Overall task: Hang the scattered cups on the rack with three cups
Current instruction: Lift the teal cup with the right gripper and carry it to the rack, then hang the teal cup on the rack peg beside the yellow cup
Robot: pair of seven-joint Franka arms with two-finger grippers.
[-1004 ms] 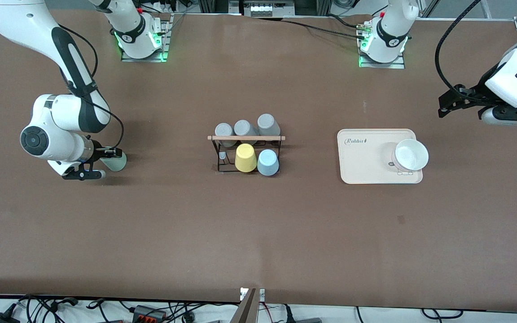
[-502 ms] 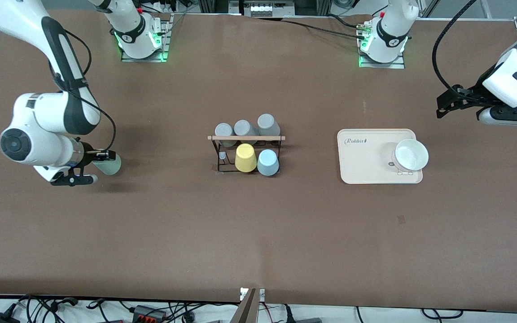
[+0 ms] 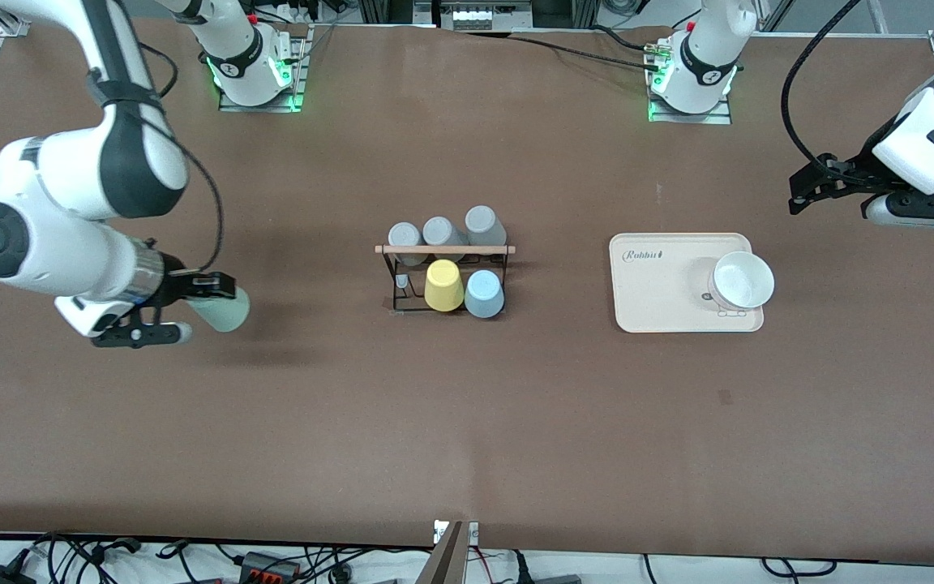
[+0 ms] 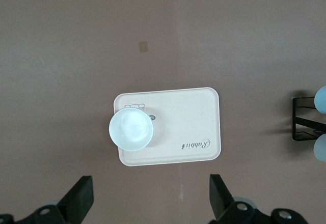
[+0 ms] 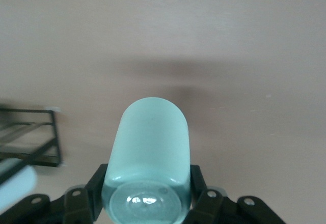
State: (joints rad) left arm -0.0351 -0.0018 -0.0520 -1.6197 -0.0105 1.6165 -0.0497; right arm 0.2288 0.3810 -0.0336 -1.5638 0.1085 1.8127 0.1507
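Note:
My right gripper is shut on the pale mint-green cup and holds it upside down above the table toward the right arm's end, clear of the rack. In the right wrist view the cup sits between the jaws of that gripper. The black wire rack with its wooden rod carries three grey cups on its farther row. A yellow cup and the light blue cup sit on its nearer row. My left gripper waits open and empty in the air at the left arm's end.
A cream tray with a white bowl lies between the rack and the left arm's end; both show in the left wrist view, tray and bowl. The rack's edge shows in the right wrist view.
My right gripper has risen with the mint-green cup and carried it a little toward the rack. The left arm has barely moved.

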